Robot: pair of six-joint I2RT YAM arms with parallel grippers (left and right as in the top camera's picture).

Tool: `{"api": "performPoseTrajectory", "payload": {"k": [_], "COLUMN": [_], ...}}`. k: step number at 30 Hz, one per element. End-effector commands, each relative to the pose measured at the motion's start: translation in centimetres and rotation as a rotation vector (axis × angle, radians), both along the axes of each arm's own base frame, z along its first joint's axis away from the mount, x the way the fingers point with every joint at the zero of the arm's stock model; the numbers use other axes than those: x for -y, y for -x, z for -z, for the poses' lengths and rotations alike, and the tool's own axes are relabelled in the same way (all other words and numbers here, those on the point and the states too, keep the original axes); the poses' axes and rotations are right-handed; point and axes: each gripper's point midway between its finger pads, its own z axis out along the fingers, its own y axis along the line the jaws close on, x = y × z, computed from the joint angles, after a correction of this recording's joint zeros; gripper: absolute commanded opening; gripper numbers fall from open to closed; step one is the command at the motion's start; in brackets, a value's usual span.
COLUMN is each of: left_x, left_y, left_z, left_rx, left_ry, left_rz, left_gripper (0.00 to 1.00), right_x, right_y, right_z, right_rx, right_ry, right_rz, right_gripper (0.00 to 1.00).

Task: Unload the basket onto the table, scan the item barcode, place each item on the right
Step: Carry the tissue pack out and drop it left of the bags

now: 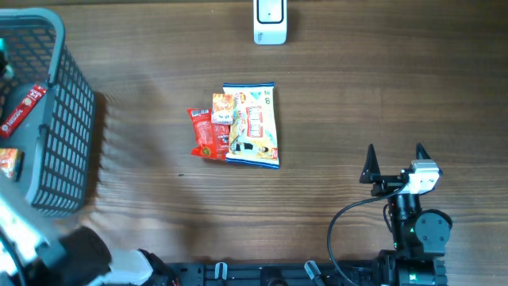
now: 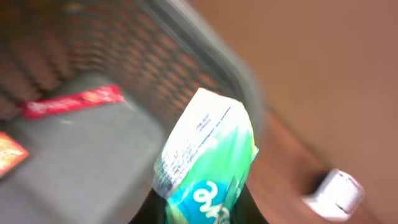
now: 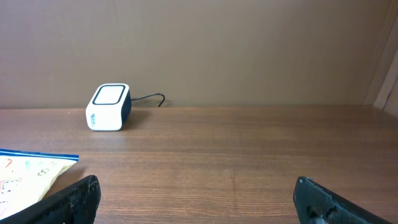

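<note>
Packet [image 2: 205, 155] sits clenched in my left claw [image 2: 200, 210], near the basket [image 2: 186, 56] rim; right claw [image 1: 394, 161] gapes. Held by one end, it may twist or slip before reaching the scanner [image 1: 270, 22], well apart from the basket.

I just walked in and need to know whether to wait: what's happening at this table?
The left gripper is shut on a green and white snack packet, holding it up by the grey basket, which has a red packet inside. The right gripper is open and empty. The white barcode scanner sits at the table's far edge, and a pile of snack packets lies mid-table. The held packet is not yet at the scanner.
</note>
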Motion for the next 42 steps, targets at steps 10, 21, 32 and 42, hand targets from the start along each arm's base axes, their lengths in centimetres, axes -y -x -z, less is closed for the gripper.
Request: {"api": "performPoseTrajectory", "payload": {"k": [10,21,32,42], "left_x": [17.7,29.1,29.7,21.8], "left_y": [-0.7,0.9,0.9,-0.9], "left_z": [8.7,21.7,21.3,9.1], "left_rx": [-0.315,-0.595,-0.612,-0.345], "left_ry": [0.317,0.366,0.363,0.304], "left_rz": [0.486,0.753,0.768,0.593], "left_gripper": [0.05,0.41,1.0,1.0], "right_x": [0.0,0.0,0.0,0.0], "right_y": [0.0,0.0,0.0,0.0], "right_z": [0.0,0.0,0.0,0.0], "right_rx": [0.005,0.005,0.005,0.005], "right_ry": [0.011,0.011,0.01,0.011], "right_rz": [-0.004,-0.004,-0.004,-0.004], "right_gripper": [1.0,1.0,1.0,0.99]}}
